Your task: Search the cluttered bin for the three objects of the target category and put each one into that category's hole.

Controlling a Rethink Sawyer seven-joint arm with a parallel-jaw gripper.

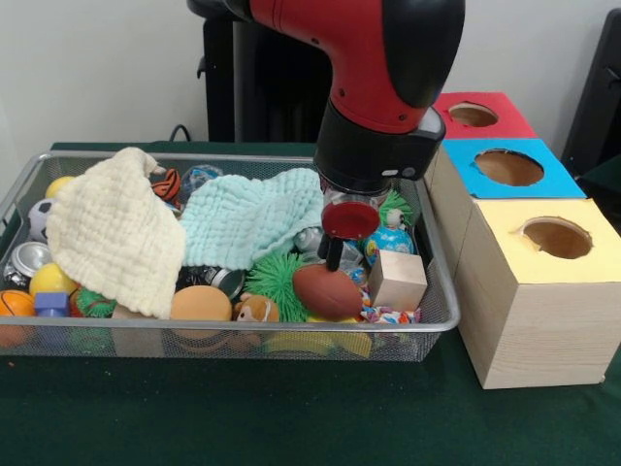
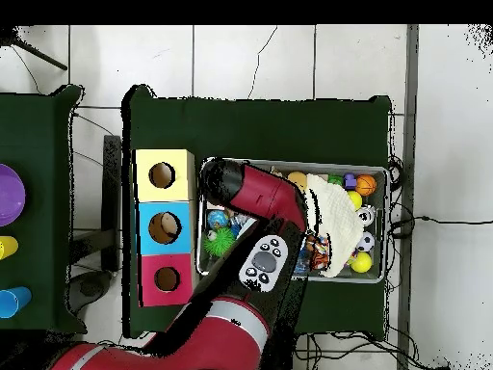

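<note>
The wire mesh bin (image 1: 243, 328) is full of toys. A large crinkled cream-yellow cloth (image 1: 116, 228) lies over its left part and also shows in the overhead view (image 2: 332, 212). A pale mint cloth (image 1: 247, 218) lies in the middle. A small multicoloured speckled fabric piece (image 1: 388, 315) lies at the front right corner, below a wooden cube (image 1: 396, 280). My gripper (image 1: 333, 260) hangs low in the bin's right half, just above a brown toy football (image 1: 325, 289). It holds nothing that I can see. In the overhead view the arm hides it.
Three wooden boxes with round holes stand right of the bin: yellow-topped (image 1: 543, 238), blue-topped (image 1: 509, 167), red-topped (image 1: 475, 115). Around the gripper are a green spiky ball (image 1: 277, 277), a globe ball (image 1: 388, 243), several balls and a can (image 1: 27, 258).
</note>
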